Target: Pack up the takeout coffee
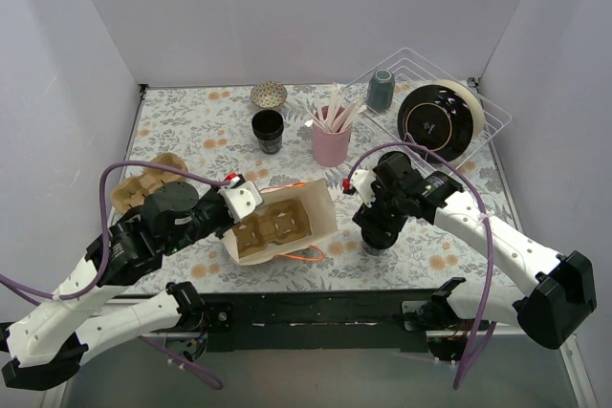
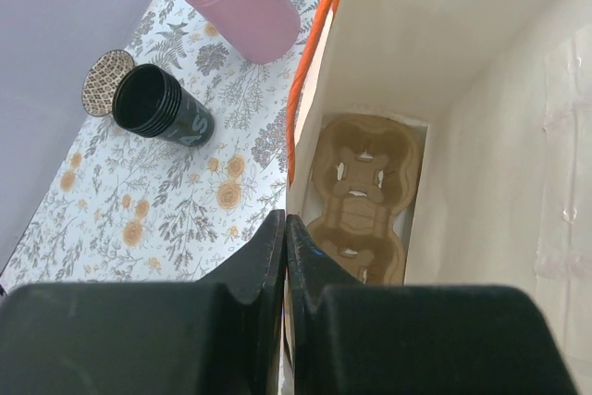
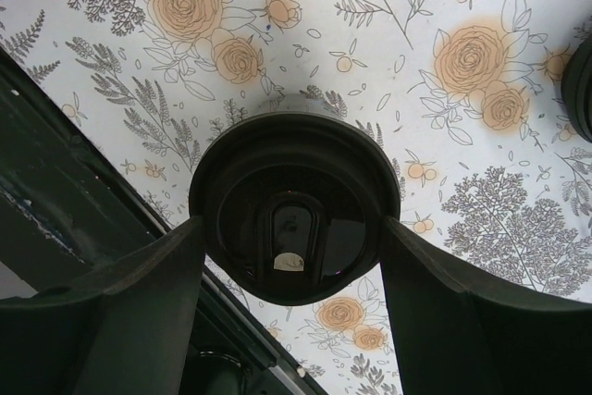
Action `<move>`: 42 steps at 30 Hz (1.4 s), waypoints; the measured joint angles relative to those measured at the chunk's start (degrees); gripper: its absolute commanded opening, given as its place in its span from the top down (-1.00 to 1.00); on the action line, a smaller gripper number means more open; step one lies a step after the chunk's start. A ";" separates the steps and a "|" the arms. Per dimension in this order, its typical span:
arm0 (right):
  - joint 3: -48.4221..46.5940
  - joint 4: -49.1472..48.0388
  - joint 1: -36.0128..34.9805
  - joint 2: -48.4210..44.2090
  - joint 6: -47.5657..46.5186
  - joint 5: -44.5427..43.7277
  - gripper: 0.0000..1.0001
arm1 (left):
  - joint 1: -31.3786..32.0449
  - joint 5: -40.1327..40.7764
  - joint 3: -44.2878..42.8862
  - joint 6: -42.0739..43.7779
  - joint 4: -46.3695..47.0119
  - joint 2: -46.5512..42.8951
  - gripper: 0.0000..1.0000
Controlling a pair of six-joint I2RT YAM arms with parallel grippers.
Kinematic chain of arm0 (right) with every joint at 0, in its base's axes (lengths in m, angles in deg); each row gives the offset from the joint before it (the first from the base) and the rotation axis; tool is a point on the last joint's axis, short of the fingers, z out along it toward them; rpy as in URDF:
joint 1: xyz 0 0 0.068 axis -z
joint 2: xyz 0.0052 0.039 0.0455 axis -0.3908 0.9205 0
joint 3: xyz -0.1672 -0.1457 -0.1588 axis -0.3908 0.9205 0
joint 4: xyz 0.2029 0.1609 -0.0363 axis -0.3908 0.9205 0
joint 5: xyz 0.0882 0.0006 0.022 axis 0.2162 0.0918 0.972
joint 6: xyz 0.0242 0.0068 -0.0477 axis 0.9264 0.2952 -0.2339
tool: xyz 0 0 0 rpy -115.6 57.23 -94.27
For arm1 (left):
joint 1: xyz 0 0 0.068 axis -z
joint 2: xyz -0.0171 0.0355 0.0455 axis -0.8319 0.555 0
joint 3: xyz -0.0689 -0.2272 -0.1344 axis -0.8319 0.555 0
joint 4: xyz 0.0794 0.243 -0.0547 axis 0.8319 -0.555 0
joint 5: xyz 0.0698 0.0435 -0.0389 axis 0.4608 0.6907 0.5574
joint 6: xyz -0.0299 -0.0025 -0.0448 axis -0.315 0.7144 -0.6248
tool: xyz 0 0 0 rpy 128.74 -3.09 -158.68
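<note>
- Robot lab cell, not a real kitchen: plain grey-lilac walls (image 1: 287, 7) box the table in on three sides.
- Left arm (image 1: 72, 298) and right arm (image 1: 507, 241) are bolted to a black rail (image 1: 316, 311) at the near edge; a purple cable (image 1: 153, 165) loops loose.
- Dressed like a café counter: floral tablecloth (image 1: 191, 131), white wire rack (image 1: 492, 112) holding a black plate (image 1: 435, 121) and a grey-blue tumbler (image 1: 381, 90).
- Takeout props: pink cup (image 1: 331, 145) of white sticks, paper bag (image 1: 311, 207) with a cardboard cup carrier (image 1: 263, 234) inside, spare carrier (image 1: 129, 188) at the left.
</note>
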 measured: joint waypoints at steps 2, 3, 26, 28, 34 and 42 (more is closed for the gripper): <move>0.00 -0.42 0.00 -0.15 0.15 -0.76 0.17 | 0.00 -0.15 0.00 -0.24 0.02 0.13 1.00; 0.00 -0.52 0.00 -0.31 0.24 -1.25 0.27 | 0.00 -0.20 0.00 -0.46 0.04 0.17 1.00; -38.93 0.33 -0.28 -7.04 -7.15 6.21 0.64 | 0.00 -7.96 3.04 -1.03 3.89 -0.22 1.00; -38.93 -0.70 -0.48 -8.68 -7.78 10.86 0.67 | 0.00 -8.07 4.04 -0.83 4.94 -0.22 1.00; -38.56 -3.69 -0.76 -12.63 -7.85 21.35 0.67 | 0.00 -9.29 5.05 -1.07 6.75 1.05 1.00; -34.93 -7.37 -0.76 -16.39 -6.78 30.91 0.73 | 0.00 -9.42 5.11 -0.90 8.26 1.84 1.00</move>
